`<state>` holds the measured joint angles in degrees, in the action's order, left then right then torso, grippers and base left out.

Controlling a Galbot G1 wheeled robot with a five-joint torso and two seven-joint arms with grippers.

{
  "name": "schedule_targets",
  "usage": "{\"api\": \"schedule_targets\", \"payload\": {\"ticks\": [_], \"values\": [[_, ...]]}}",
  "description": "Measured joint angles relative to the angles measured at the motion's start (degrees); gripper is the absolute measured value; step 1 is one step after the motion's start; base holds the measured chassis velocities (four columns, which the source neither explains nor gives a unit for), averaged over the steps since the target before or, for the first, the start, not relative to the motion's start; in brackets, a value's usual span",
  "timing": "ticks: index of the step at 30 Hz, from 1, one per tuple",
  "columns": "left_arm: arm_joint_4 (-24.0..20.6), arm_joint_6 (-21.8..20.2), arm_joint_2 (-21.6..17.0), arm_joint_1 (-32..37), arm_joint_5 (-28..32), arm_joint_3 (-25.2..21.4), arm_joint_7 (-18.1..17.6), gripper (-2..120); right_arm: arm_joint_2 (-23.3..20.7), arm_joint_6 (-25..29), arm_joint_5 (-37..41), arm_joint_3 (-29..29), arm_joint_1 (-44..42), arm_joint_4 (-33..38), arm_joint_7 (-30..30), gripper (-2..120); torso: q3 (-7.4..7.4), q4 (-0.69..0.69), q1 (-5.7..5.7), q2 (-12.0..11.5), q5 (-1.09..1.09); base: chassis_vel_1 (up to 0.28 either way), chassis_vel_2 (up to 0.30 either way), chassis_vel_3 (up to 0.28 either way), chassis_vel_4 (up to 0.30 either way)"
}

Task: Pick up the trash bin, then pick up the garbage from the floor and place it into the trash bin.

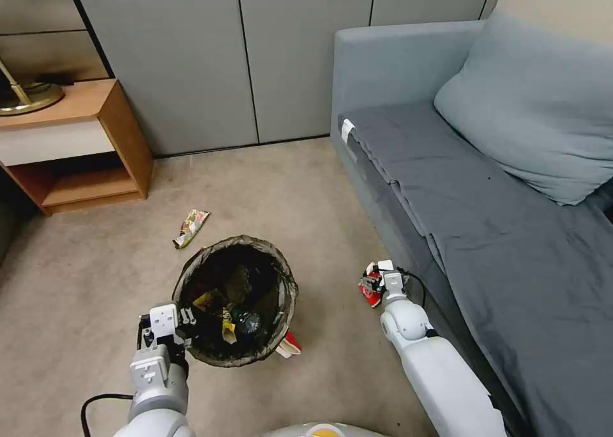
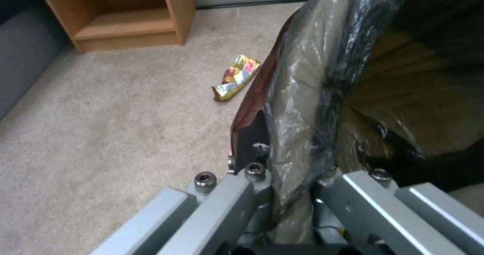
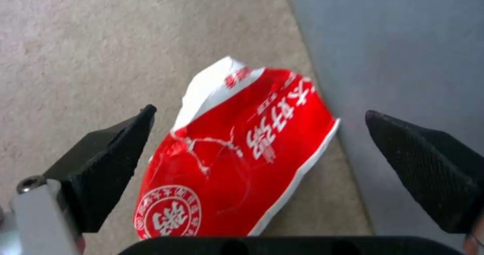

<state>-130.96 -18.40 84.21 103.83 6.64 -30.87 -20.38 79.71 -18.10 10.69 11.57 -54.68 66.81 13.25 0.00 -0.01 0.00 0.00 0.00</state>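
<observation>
The trash bin (image 1: 237,240), a round bin lined with a dark bag, holds several wrappers. My left gripper (image 1: 187,314) is shut on its near-left rim; in the left wrist view the fingers (image 2: 237,194) clamp the bag-covered wall (image 2: 302,96). Garbage lies on the carpet: a colourful snack wrapper (image 1: 190,227) (image 2: 237,77) beyond the bin, a red-and-white scrap (image 1: 290,345) at the bin's near right edge, and a flattened red-and-white cup (image 1: 370,293) (image 3: 242,153) beside the sofa base. My right gripper (image 1: 378,277) (image 3: 259,112) hangs open just above that cup, one finger on each side.
A grey sofa (image 1: 511,245) with a pillow (image 1: 536,105) runs along the right, its base (image 3: 403,58) right beside the cup. A wooden side table (image 1: 76,143) (image 2: 126,17) stands at the far left. Grey cabinet doors (image 1: 255,53) close the back. Beige carpet lies open between them.
</observation>
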Motion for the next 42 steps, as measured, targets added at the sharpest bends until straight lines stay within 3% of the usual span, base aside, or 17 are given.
{"api": "schedule_targets", "payload": {"ticks": [18, 31, 34, 42], "values": [[-0.42, 0.49, -0.09, 0.78, 0.01, -0.6, 0.0, 0, 2.18, 1.17, -2.46, -0.36, 4.37, -9.54, -3.46, 99, 0.0, 0.01, 0.0, 0.0, 0.0, 0.0, 0.0, 0.0, 0.0], [0.07, 0.16, -0.27, -0.45, 0.36, -0.48, -0.01, 0, 2.04, 2.78, -2.75, -0.46, 4.75, -10.44, -3.66, 54, 0.0, 0.0, 0.0, 0.0, 0.0, 0.0, 0.0, 0.0, 0.0], [0.07, 0.11, -0.41, -0.43, 0.47, -0.48, -0.02, 0, 2.09, 3.26, -2.84, -0.46, 4.59, -10.42, -3.57, 39, 0.0, 0.0, 0.0, 0.0, 0.0, 0.0, 0.0, 0.0, 0.0], [0.06, 0.09, -0.48, -0.14, 0.5, -0.44, -0.02, 0, 2.08, 3.93, -2.9, -0.42, 4.22, -10.09, -3.41, 15, 0.0, 0.01, 0.0, 0.0, 0.0, 0.0, 0.0, 0.0, 0.0]]}}
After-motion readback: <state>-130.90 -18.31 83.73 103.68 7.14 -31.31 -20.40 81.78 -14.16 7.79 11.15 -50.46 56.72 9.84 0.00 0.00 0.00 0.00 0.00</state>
